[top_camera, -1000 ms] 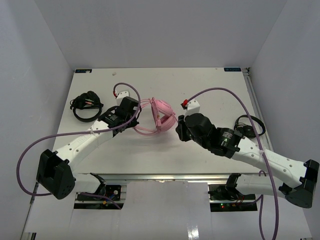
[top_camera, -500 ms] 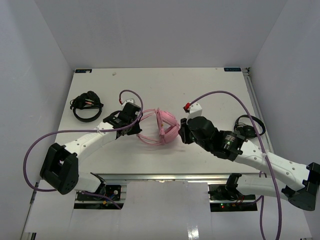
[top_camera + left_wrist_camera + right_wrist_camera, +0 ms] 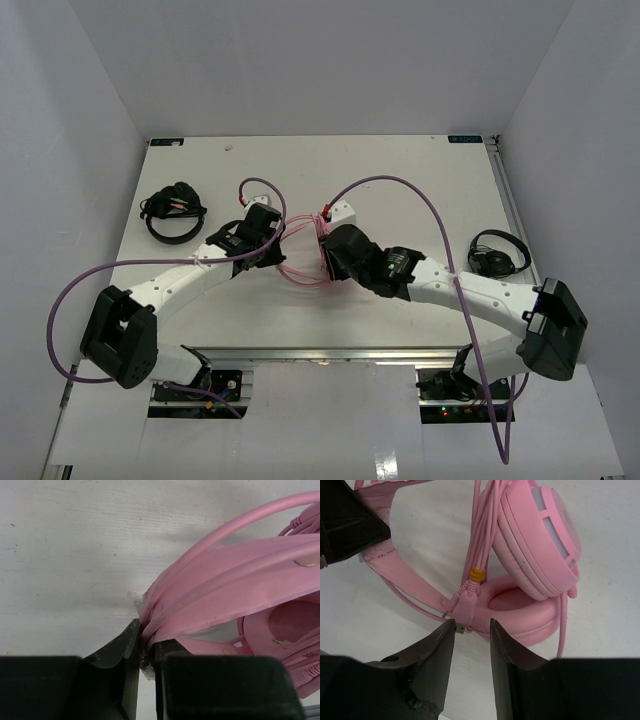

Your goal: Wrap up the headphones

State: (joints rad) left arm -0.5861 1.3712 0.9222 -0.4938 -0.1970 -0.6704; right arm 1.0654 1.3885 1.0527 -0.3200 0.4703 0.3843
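Observation:
The pink headphones (image 3: 303, 262) lie in the middle of the table between both arms. My left gripper (image 3: 272, 243) is shut on the headband, whose pink band (image 3: 235, 580) runs out from between the jaws (image 3: 146, 634). In the right wrist view the two ear cups (image 3: 540, 540) are stacked, with the thin cable bundled beside them and its plugs (image 3: 465, 592) pointing at me. My right gripper (image 3: 471, 625) is open just short of the plugs, and the lower ear cup sits right behind them. Nothing is between its fingers. It shows in the top view as well (image 3: 332, 252).
A small black headset (image 3: 175, 212) lies at the table's left, another (image 3: 498, 252) at the right near the edge. Purple arm cables arch over the table above both wrists. Walls close in on three sides.
My right arm has swung left to the headphones and its jaws have opened wider. The headphones were drawn slightly down and right early on. The left gripper keeps its hold.

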